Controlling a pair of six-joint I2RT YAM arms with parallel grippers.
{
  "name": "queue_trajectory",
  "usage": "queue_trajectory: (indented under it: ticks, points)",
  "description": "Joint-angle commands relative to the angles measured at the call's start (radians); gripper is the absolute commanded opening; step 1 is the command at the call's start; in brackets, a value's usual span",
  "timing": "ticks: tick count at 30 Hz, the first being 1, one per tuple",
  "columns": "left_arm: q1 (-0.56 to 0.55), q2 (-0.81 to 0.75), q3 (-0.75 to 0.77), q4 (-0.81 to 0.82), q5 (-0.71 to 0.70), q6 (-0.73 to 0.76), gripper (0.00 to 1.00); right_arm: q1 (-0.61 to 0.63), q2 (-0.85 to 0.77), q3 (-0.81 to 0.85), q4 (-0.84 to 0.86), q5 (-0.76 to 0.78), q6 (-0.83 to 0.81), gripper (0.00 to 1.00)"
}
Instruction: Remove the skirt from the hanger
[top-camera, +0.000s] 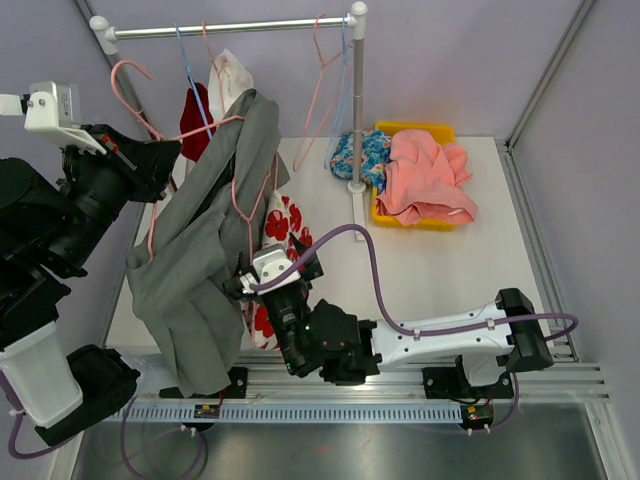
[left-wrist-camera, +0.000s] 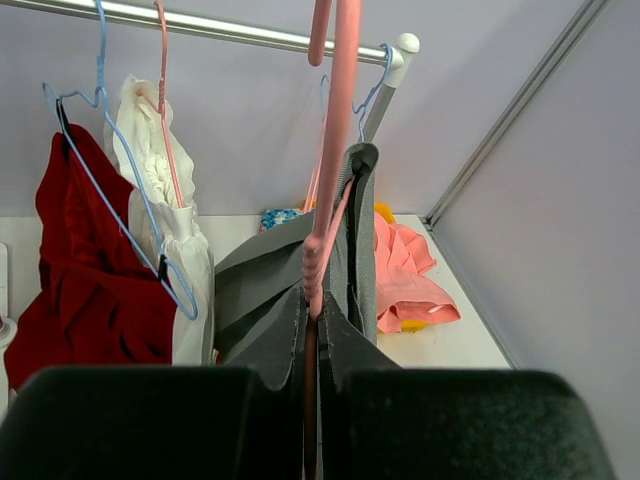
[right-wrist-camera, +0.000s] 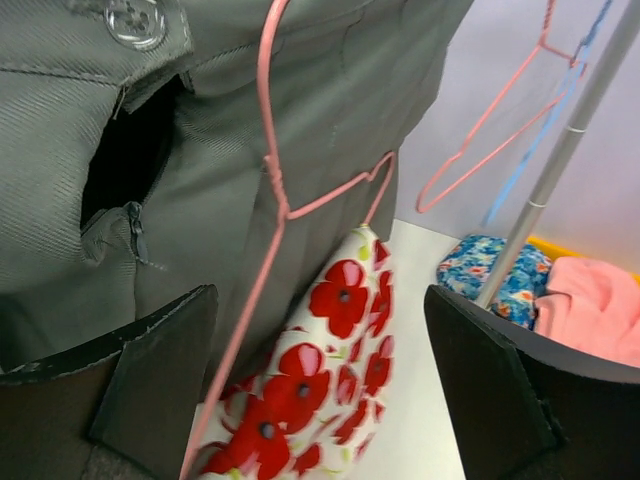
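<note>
**Top view:** the grey skirt (top-camera: 205, 260) hangs left of centre, draped over a pink hanger (top-camera: 240, 195). The left hand (top-camera: 160, 160) holds that hanger up at the left edge of the frame, away from the rail (top-camera: 230, 28). The right hand (top-camera: 242, 285) sits low, just beside the skirt's right edge. A poppy-print cloth (top-camera: 285, 225) hangs behind it above the table (top-camera: 430, 270).

**Left wrist view:** the left hand (left-wrist-camera: 312, 322) is pinched tight on the hanger (left-wrist-camera: 335, 150), whose stem rises straight up through the middle of the frame. Grey skirt (left-wrist-camera: 358, 235) folds hang to either side of it.

**Right wrist view:** the right hand (right-wrist-camera: 320, 345) is spread wide and grips nothing. The skirt (right-wrist-camera: 300, 100) fills the upper left, showing its button (right-wrist-camera: 135, 20) and open zip. The hanger wire (right-wrist-camera: 270, 180) crosses in front of the fabric.

The step in hand looks like the approach to a grip, as the skirt is not yet off the hanger. Next, the right hand likely has to move onto the fabric near the waistband and close on cloth alone, missing the wire. It can then pull the skirt down and away while the left hand keeps the hanger steady.
</note>
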Motion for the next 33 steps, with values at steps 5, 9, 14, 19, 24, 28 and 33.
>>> queue_trajectory:
  ticks: [5,9,14,19,24,28,33]
  points:
    - [-0.002,-0.034,-0.040,0.192,0.041,-0.034,0.00,-0.011,0.052,0.144,-0.232,-0.068,0.279,0.91]
    - [-0.004,-0.040,-0.042,0.209,0.045,-0.035,0.00,-0.012,0.074,0.138,-0.271,-0.083,0.339,0.88]
    - [-0.002,-0.032,-0.002,0.197,0.042,-0.026,0.00,-0.017,0.086,0.100,-0.304,-0.047,0.400,0.76]
    - [-0.004,-0.032,0.006,0.195,0.033,-0.017,0.00,-0.019,0.046,0.035,-0.404,-0.005,0.538,0.62]
    - [-0.002,-0.034,0.004,0.210,0.035,-0.022,0.00,-0.031,0.011,-0.006,-0.585,-0.017,0.768,0.57]
    - [-0.002,-0.034,0.003,0.220,0.035,-0.025,0.00,-0.032,0.029,-0.013,-0.666,-0.045,0.894,0.33]
    - [-0.002,-0.041,-0.008,0.215,0.024,-0.020,0.00,-0.031,0.060,0.020,-0.689,-0.073,0.899,0.00]
